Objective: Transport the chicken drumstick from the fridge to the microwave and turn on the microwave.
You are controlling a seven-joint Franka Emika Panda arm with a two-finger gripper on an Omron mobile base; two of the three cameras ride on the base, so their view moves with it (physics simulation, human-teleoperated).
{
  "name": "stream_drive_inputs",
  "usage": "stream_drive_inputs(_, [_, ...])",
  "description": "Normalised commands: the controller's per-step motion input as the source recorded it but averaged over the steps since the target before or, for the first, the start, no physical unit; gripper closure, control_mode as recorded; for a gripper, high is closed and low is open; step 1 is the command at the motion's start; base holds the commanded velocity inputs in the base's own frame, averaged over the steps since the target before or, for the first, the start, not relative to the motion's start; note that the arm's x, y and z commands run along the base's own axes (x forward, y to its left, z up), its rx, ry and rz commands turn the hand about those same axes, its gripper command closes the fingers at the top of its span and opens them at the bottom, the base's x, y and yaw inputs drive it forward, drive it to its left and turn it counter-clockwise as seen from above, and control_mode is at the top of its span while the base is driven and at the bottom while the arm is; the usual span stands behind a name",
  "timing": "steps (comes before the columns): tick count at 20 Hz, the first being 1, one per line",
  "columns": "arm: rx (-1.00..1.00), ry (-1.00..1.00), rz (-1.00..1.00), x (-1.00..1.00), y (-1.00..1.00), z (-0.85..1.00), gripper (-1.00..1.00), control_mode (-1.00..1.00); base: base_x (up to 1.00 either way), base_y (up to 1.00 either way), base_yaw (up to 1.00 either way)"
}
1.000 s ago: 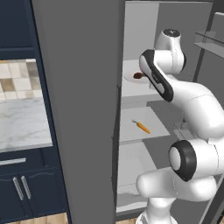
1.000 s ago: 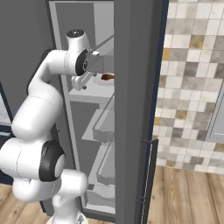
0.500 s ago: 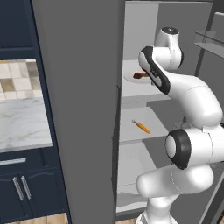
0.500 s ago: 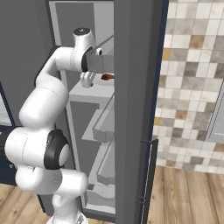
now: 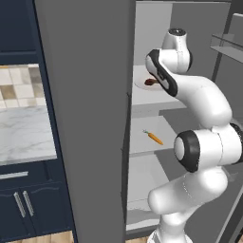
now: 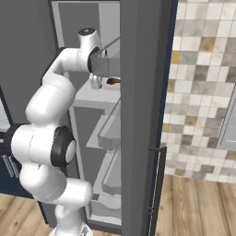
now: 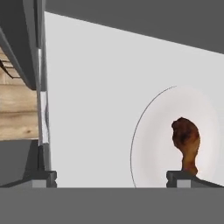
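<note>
The wide-open gripper (image 7: 111, 178) has edged deeper into the fridge (image 5: 90, 118), nearing the knobbly, reddish-brown chicken drumstick (image 7: 187, 142) on a smooth round plate (image 7: 153, 131).

The tall plain grey fridge (image 5: 85, 118) has a flat matt finish on its door, with smooth pale shelves inside, and the round white plate (image 7: 151, 131) looks smooth and faintly glossy. On it the dark reddish-brown chicken drumstick (image 7: 187, 142) has a rough, mottled skin. The pale marble-patterned worktop (image 5: 23, 133) looks polished, under glazed beige wall tiles (image 6: 203, 83), above a wood-plank floor (image 6: 198, 203).
</note>
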Motion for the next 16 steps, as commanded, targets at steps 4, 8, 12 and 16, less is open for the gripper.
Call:
stream_drive_inputs(4, [-0.03,0.05,0.04,0.32,-0.03,0.0,-1.0,-1.0,0.0,0.0,0.0])
stream_drive_inputs(8, [0.0,0.04,0.04,0.3,-0.07,0.0,-1.0,-1.0,0.0,0.0,0.0])
stream_drive_inputs(12, [0.0,0.04,0.06,0.29,-0.11,0.0,-1.0,-1.0,0.0,0.0,0.0])
stream_drive_inputs(16, [0.0,0.07,0.06,0.25,-0.05,0.01,-1.0,-1.0,0.0,0.0,0.0])
